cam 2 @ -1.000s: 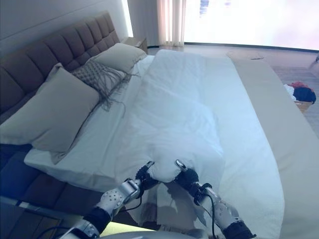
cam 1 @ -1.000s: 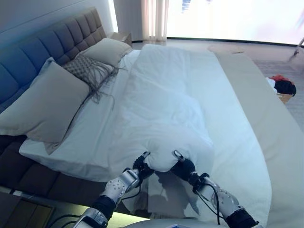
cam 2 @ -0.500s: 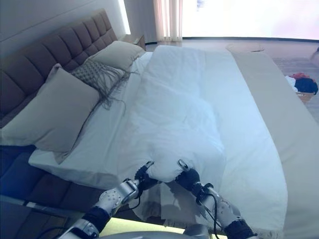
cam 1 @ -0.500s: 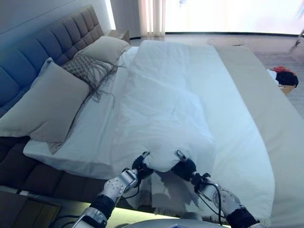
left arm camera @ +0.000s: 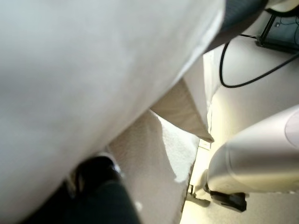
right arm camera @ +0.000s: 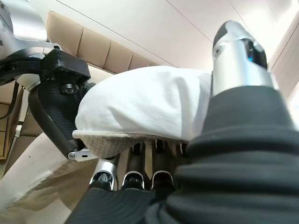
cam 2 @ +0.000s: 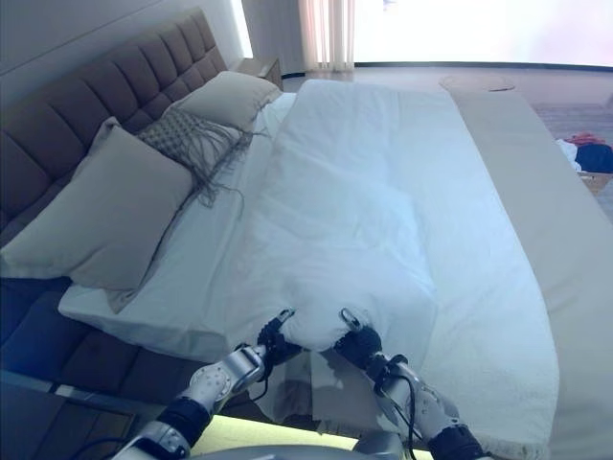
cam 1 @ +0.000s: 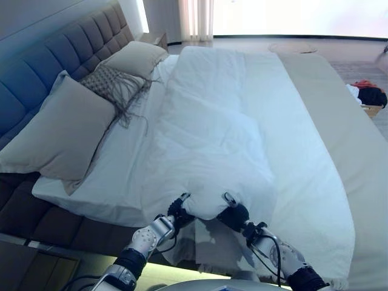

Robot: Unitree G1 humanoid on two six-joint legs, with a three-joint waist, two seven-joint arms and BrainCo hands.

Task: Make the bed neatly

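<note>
A white duvet (cam 1: 212, 133) lies across the bed, parallel to the headboard, rumpled and bunched at its near end. Both hands grip that near edge, which is lifted a little off the mattress. My left hand (cam 1: 176, 213) pinches it from the left, with the thumb on top. My right hand (cam 1: 233, 216) holds it from the right; in the right wrist view the duvet edge (right arm camera: 140, 102) sits between the thumb (right arm camera: 238, 51) and the curled fingers. In the left wrist view the duvet (left arm camera: 84, 70) fills most of the picture and hides the fingers.
A large beige pillow (cam 1: 60, 133), a fringed cushion (cam 1: 112, 85) and a second pillow (cam 1: 136, 57) lean on the tufted headboard (cam 1: 54, 66) at the left. A beige cover (cam 1: 357, 145) runs along the bed's right side. A basket of clothes (cam 1: 368, 97) stands on the floor beyond.
The whole picture has shifted slightly, so the camera moved. Both hands keep their hold on the duvet's near edge in about the same place.
</note>
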